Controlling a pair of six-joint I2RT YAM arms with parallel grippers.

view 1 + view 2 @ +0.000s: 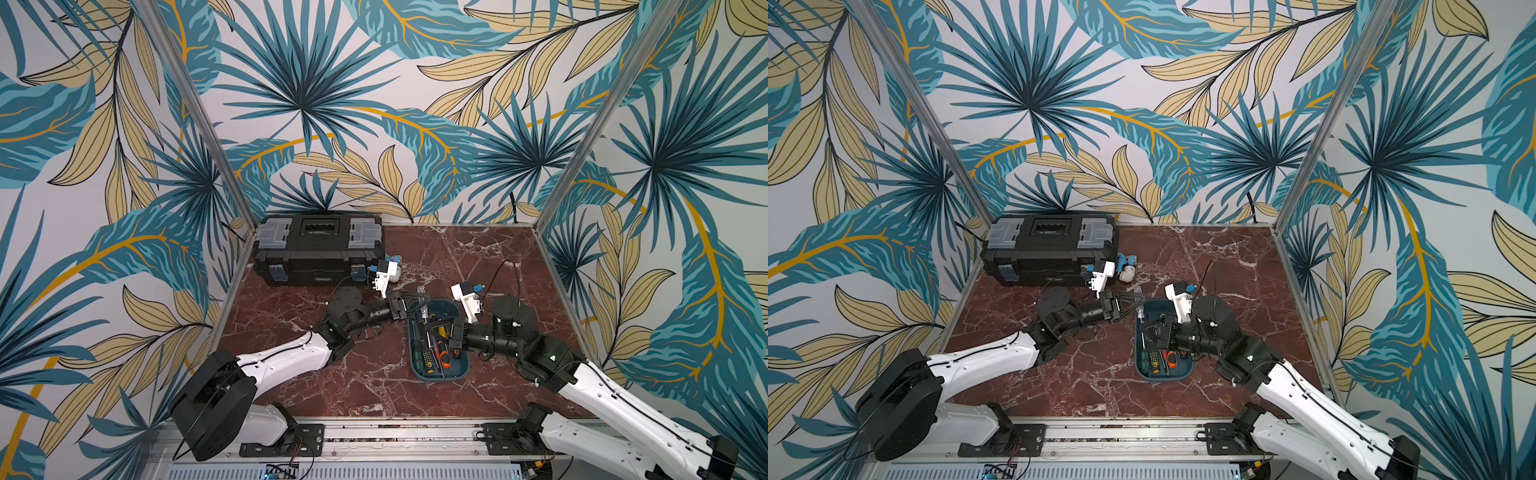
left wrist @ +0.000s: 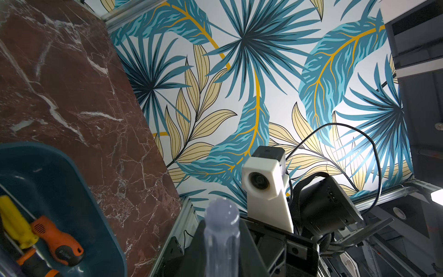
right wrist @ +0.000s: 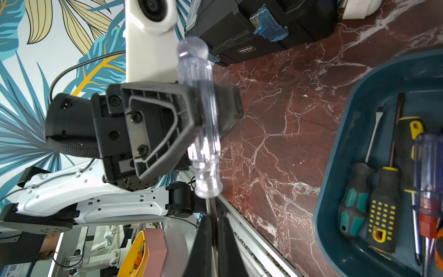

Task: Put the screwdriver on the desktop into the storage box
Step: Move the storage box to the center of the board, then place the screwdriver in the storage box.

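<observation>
A screwdriver with a clear handle (image 3: 202,115) hangs in the air over the far end of the teal storage box (image 1: 440,376). My left gripper (image 3: 203,112) is shut on its handle. My right gripper (image 3: 213,239) is shut on the bare metal shaft just past the handle. In the left wrist view the clear handle (image 2: 221,230) rises from between that gripper's dark fingers (image 2: 251,251), beside the storage box (image 2: 72,167). In a top view the left gripper (image 1: 420,300) and the right gripper (image 1: 430,328) meet above the box on the red-brown desktop (image 1: 374,382).
Several other screwdrivers (image 3: 381,206) lie in the box. A black toolbox (image 1: 318,249) stands at the back left, with small white and blue parts (image 1: 1127,266) beside it. Aluminium rails (image 1: 552,286) edge the desktop.
</observation>
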